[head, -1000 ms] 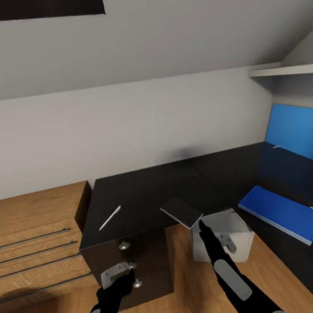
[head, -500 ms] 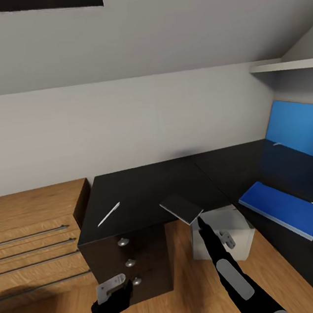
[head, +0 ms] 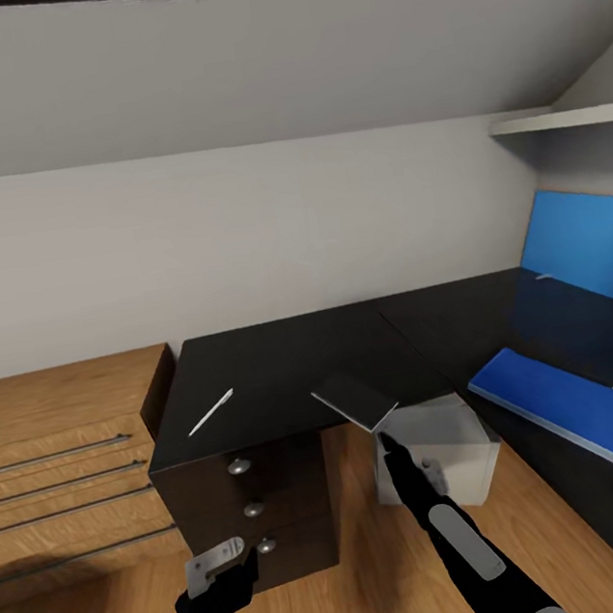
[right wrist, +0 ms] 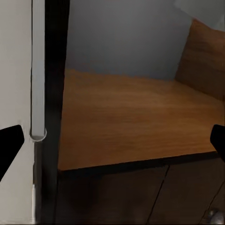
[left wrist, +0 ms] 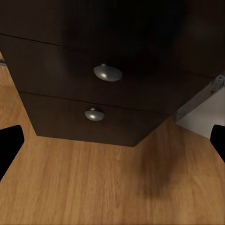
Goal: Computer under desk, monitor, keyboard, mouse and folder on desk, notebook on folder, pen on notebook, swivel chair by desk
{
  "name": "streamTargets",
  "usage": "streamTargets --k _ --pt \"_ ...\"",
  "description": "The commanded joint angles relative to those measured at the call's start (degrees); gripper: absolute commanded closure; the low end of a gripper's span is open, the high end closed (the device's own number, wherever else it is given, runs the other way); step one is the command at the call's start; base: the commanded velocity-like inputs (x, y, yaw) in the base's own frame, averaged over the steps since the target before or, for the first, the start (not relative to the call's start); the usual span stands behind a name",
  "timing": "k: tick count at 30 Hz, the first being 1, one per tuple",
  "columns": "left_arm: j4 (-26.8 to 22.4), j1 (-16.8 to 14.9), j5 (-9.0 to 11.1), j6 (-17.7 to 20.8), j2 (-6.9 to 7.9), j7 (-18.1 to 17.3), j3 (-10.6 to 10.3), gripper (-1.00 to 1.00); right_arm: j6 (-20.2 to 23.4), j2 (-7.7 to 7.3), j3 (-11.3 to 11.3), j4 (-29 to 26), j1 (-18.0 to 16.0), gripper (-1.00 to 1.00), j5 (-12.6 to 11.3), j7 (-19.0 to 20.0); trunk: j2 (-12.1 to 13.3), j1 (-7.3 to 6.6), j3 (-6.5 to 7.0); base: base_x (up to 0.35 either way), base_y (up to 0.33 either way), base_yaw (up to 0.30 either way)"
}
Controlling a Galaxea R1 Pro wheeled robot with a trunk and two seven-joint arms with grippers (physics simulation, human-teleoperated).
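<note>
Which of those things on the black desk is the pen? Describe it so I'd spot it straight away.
Start at the L-shaped black desk and go to its end nearest the light-wood drawer chest. The pen lies there on its own, slanted, above the drawers with silver knobs. It is a thin white stick, unlike the flat dark-grey notebook and the large blue folder.

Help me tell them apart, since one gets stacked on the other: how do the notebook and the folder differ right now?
The notebook is small and dark grey; the folder is larger and bright blue. The notebook sits at the desk's front edge, one corner jutting past it, just above the right gripper; the folder lies fully on the desk's right wing, away from both grippers. Both are flat rectangles on the black top.
</note>
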Motion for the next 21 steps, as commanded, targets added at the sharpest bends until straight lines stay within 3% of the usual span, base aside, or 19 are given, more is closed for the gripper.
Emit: streamTargets --k 1,21 --pt "-0.09 -0.01 0.6 0.14 0.01 0.47 -0.05 -1.0 -0.15 -0.02 0.25 -0.03 -0.04 -1.0 -0.79 -0.01 -0.02 0.0 -0.04 0.0 0.0 0.0" --pt "0.64 0.0 0.43 0.19 0.01 0.47 -0.05 -1.0 1.16 0.32 0.78 -3.65 0.01 -1.0 -1.68 0.32 -0.02 0.0 -0.04 0.0 0.0 0.0"
